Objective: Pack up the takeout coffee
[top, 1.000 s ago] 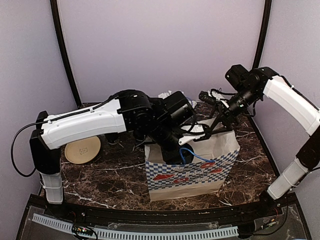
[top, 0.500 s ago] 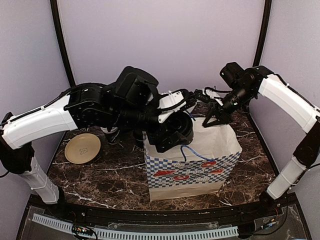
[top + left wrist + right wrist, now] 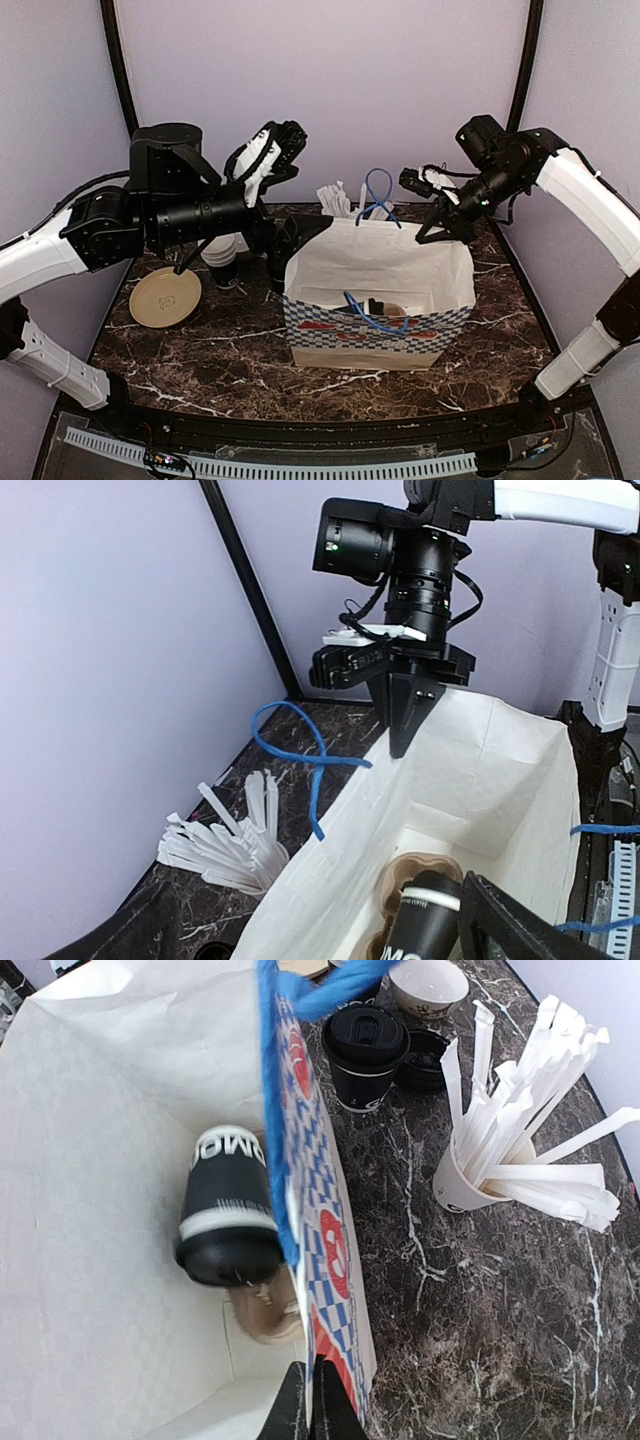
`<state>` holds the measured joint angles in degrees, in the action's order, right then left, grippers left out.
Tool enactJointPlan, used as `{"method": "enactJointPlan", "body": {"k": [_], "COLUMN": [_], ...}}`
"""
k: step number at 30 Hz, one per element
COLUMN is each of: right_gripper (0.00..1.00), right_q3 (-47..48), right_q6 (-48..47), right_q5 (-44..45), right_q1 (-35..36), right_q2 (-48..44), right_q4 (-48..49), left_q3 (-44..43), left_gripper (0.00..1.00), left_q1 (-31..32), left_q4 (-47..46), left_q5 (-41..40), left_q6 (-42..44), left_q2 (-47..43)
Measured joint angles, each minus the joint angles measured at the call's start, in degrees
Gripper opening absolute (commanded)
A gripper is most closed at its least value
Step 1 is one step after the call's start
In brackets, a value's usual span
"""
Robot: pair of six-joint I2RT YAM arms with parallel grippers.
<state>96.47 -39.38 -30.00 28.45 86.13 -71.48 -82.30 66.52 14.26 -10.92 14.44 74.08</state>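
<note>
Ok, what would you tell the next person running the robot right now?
The left end effector is open and empty, raised left of the paper bag.
The right end effector is shut on its far right rim.
The takeout coffee is inside, lying on its side, not seated in the brown cup carrier.
Done: getting the coffee into the bag.
Left: probably reach in and set the coffee upright in the carrier.
</note>
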Motion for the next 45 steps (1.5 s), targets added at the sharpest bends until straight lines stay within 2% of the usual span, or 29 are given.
{"method": "enactJointPlan", "body": {"k": [10, 12, 15, 19, 29, 38, 45], "right_gripper": [0.0, 0.07, 0.24, 0.37, 0.54, 0.61, 0.64], "right_q3": [-0.8, -1.5, -2.8, -3.6, -4.5, -3.2, 4.5], "right_q6": [1.0, 1.1, 1.5, 1.7, 0.7, 0.3, -0.2], "right_q5": [-0.7, -1.1, -2.5, -5.3, -8.6, -12.5, -12.8], "right_q1": [0.0, 0.4, 2.1, 5.8, 13.2, 14.4, 13.8], "right_q2": [-0.7, -1.4, -3.2, -4.7, -5.0, -5.4, -6.1], "right_q4": [1.1, 1.2, 1.2, -0.7, -6.6, -9.4, -9.6], "left_q3": [-2.1, -2.1, -2.6, -4.5, -11.0, -11.1, -11.7], "left_gripper": [0.91, 0.89, 0.88, 0.88, 0.87, 0.85, 0.84], "left_q1": [0.0, 0.0, 0.2, 2.9, 14.6, 18.6, 20.6], "left_q4": [4.8, 6.6, 9.9, 14.5, 25.8, 29.6, 33.7], "left_q5": [5.7, 7.6, 11.2, 12.4, 4.5, -1.7, -3.5], "left_q6": [-0.1, -0.2, -0.6, -0.5, 2.6, 5.4, 6.3], "left_q2": [4.2, 4.3, 5.1, 8.4, 17.9, 18.8, 23.6]}}
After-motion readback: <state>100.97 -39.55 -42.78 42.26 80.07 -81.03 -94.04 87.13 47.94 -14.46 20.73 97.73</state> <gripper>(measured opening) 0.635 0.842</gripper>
